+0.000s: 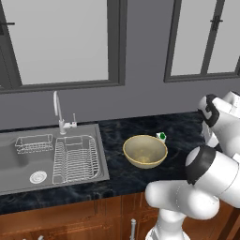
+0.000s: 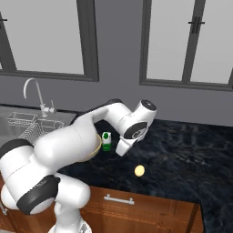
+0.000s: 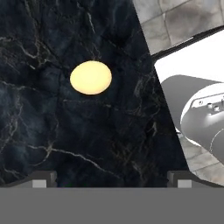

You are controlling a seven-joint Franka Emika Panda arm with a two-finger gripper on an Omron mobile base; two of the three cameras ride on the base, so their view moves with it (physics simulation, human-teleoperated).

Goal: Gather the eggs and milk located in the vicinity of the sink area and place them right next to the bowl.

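Hand view looks down on the dark marble counter, where one egg lies alone, above and slightly left of the midpoint between the two finger tips. The gripper has its jaws spread wide, one tip at each side of the bottom edge, and nothing sits between them; the egg is well clear of both.

From the right base camera the same egg rests on the counter near its front edge, to the right of the milk (green cap up, standing upright). From the left base camera the milk stands just behind the bowl, and the sink is off to the left.
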